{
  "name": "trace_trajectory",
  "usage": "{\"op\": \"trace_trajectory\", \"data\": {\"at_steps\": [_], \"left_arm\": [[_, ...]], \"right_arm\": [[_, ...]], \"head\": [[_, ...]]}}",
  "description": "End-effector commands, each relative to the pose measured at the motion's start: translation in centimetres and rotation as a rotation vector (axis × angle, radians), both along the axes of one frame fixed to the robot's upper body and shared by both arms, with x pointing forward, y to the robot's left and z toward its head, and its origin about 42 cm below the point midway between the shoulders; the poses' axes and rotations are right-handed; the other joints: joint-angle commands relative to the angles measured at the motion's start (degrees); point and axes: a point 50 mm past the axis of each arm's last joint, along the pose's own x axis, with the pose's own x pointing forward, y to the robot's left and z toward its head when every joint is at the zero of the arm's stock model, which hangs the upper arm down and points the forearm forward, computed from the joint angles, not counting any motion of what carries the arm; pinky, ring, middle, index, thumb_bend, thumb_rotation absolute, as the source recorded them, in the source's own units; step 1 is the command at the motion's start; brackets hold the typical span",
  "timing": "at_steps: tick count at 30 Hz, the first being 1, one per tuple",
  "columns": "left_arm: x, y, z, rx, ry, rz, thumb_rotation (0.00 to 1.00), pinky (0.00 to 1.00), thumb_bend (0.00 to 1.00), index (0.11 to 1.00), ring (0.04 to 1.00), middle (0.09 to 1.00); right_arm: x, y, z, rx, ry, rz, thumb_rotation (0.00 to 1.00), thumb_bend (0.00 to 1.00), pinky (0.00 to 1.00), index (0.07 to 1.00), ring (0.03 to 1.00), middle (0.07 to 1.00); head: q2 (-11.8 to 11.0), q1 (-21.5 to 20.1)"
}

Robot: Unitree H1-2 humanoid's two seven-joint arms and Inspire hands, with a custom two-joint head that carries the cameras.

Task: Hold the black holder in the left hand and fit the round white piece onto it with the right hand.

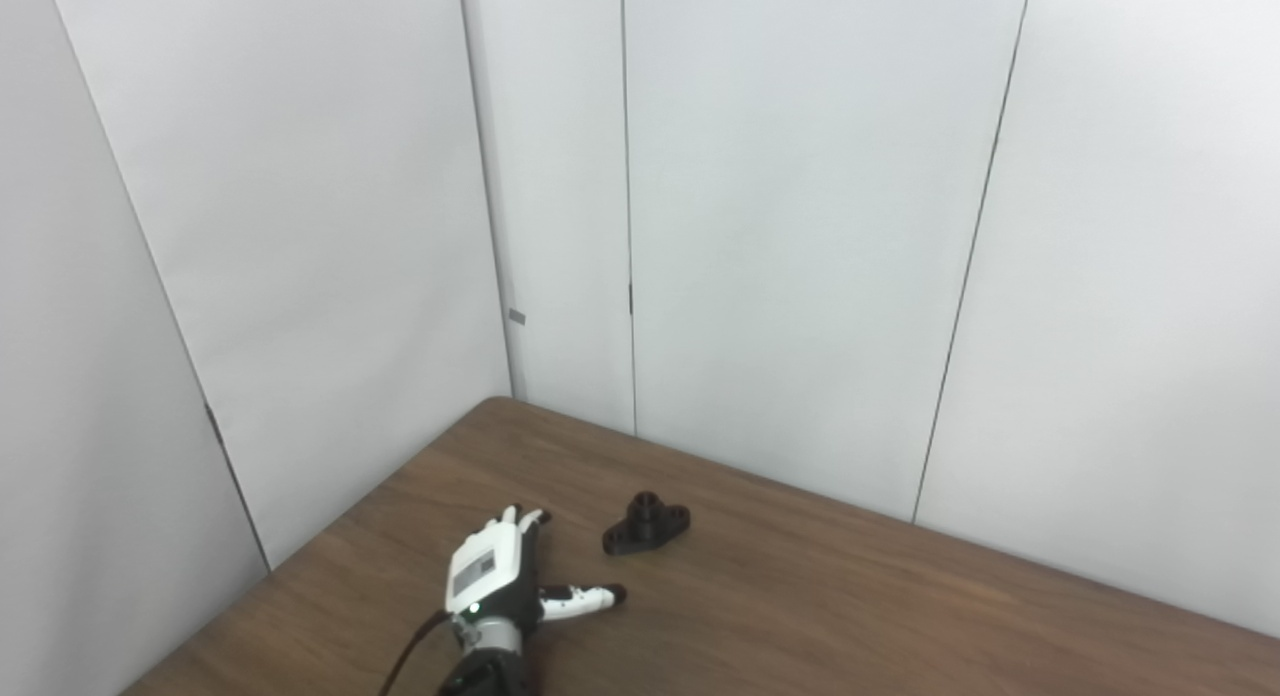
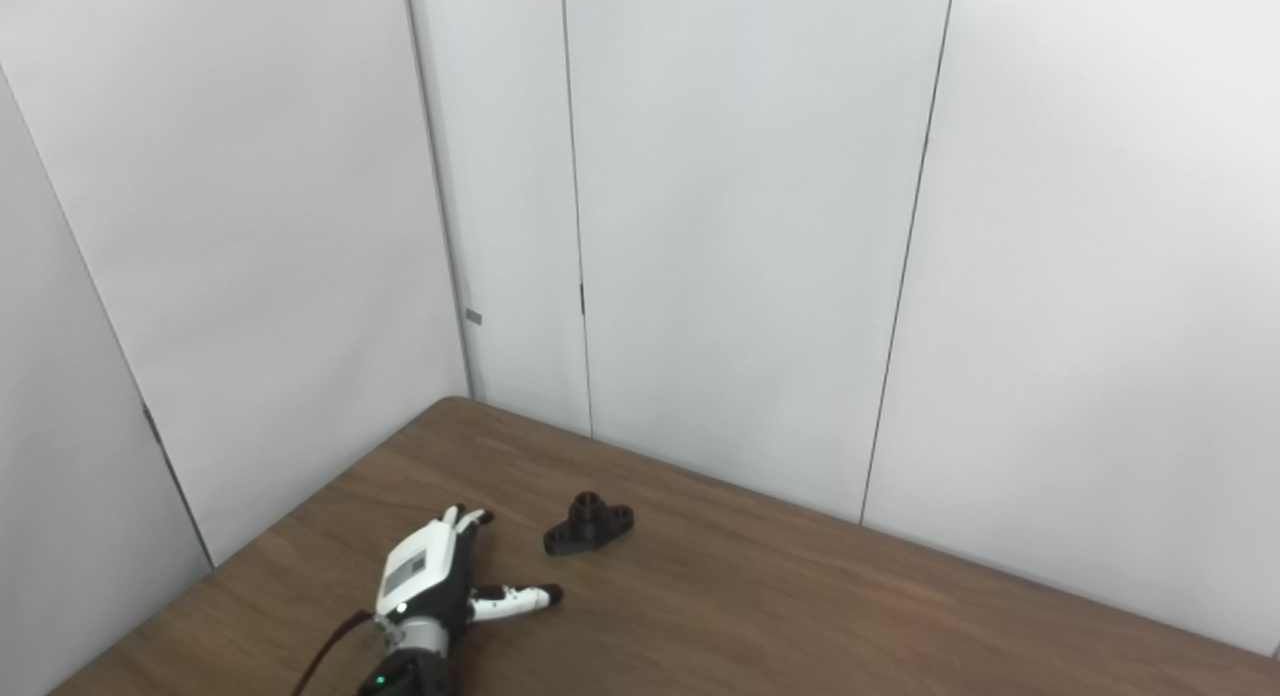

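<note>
The robot's left hand (image 1: 497, 574) lies with fingers spread and holding nothing on the wooden table (image 1: 900, 616), the black holder (image 1: 647, 525) sitting untouched just beyond its thumb, up and to the right. Neither the right hand nor the round white piece is in view; by the look of it, the grasp and the fitting are both still to come.
</note>
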Motion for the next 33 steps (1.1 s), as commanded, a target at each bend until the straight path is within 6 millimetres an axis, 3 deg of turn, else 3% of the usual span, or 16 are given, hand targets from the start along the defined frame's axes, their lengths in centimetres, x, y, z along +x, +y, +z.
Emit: {"op": "trace_trajectory", "data": {"at_steps": [1, 13, 28, 33], "left_arm": [[1.5, -1.0, 0.9, -0.002, -0.055, -0.041, 0.42, 1.00, 1.00, 0.865, 1.000, 1.000], [3.4, -2.7, 0.2, -0.008, -0.060, -0.089, 0.38, 1.00, 0.99, 0.834, 1.000, 1.000], [4.1, -3.3, -0.6, -0.010, -0.072, -0.091, 0.33, 1.00, 0.97, 0.787, 1.000, 1.000], [4.1, -3.1, -0.7, 0.019, -0.088, -0.080, 0.31, 1.00, 0.91, 0.735, 0.986, 0.979]], "right_arm": [[-1.0, -0.1, -1.4, 0.018, 0.075, -0.007, 0.77, 0.47, 0.61, 0.961, 0.806, 0.909], [-1.5, 0.0, -1.4, 0.017, 0.072, -0.007, 0.76, 0.49, 0.66, 0.960, 0.814, 0.914], [-1.6, 0.3, -1.1, 0.004, 0.067, -0.012, 0.76, 0.49, 0.59, 0.955, 0.798, 0.919], [-1.6, 0.2, -1.2, 0.000, 0.065, -0.010, 0.76, 0.49, 0.57, 0.959, 0.806, 0.926]], "head": [[0.04, -0.13], [0.60, -1.48], [0.91, -2.41], [1.09, -2.56]]}}
